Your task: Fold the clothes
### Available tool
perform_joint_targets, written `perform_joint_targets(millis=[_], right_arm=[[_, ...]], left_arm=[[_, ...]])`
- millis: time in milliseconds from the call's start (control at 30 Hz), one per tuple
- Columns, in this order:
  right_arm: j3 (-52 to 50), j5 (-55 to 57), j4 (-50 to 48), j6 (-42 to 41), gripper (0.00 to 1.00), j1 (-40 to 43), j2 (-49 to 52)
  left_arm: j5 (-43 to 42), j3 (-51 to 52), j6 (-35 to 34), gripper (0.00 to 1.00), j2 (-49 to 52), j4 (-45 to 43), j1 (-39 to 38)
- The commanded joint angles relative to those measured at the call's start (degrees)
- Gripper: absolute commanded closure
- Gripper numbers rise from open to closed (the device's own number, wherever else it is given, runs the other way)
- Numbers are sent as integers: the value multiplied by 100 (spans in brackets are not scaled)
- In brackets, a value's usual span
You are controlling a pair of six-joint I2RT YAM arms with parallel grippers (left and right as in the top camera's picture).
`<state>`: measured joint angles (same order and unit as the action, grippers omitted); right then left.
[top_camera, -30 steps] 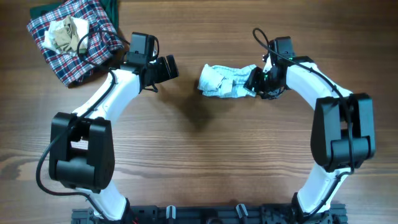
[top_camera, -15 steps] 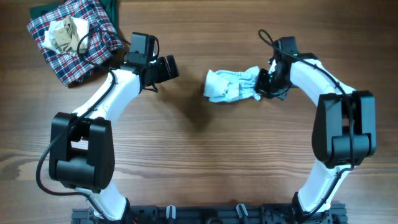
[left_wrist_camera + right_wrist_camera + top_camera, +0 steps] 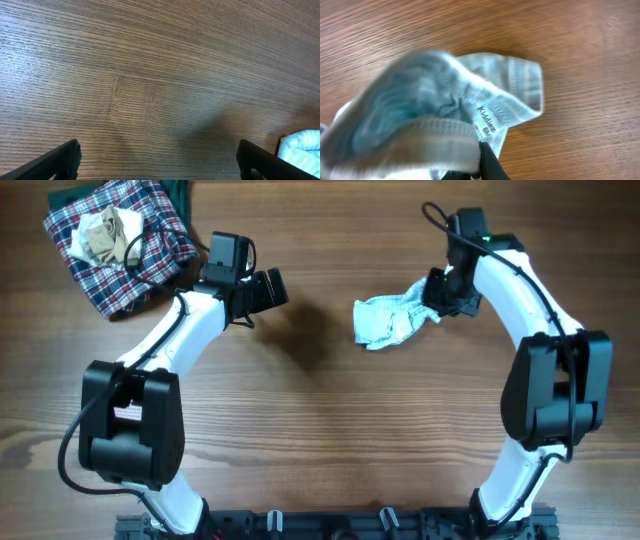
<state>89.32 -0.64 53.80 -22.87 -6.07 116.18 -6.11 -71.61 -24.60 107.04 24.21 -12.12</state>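
Where the right gripper (image 3: 438,300) clamps one end, the pants (image 3: 388,323) sit right of centre on the table (image 3: 320,440), long axis roughly left-right, free end pointing left. Count: one pants, one plaid cloth (image 3: 150,255), one beige cloth (image 3: 105,232) atop it. Waistband label (image 3: 487,120) reads "Kiddiez". Left gripper (image 3: 272,288) spread wide, empty.

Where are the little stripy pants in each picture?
Overhead: pants right of centre near the top, pinched at their right end by the right pincer.
Left wrist: only a corner of the pants at the bottom right edge.
Right wrist: pants close up, filling the left and middle.
Shared landmark: the brown wooden table beneath them.
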Motion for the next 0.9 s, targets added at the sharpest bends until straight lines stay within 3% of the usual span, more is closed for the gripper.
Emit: perform_joint_targets(millis=[0,300,333,367,400,467,533,867], right_arm=[[101,291,55,181,96,-343,-17],[101,474,269,2,89,-522,-17],[101,474,295,35,83,-522,-17],[101,476,326,39,57,-522,-17],[101,474,348,37,41,-522,-17],[101,476,365,37,27,-516,-17],[101,476,376,33,4,-476,-17],[101,258,669,-149,0,278,-15]], left_arm=[[-87,42,-74,0,66,-17,-42],[-90,42,-74,0,66,-11,-42],[-90,42,-74,0,66,-13,-42],[-90,42,-74,0,66,-15,-42],[-90,42,-74,0,66,-17,-42],[-90,42,-74,0,66,-11,-42],[-87,42,-74,0,66,-11,-42],[-96,42,-162,0,66,9,-44]])
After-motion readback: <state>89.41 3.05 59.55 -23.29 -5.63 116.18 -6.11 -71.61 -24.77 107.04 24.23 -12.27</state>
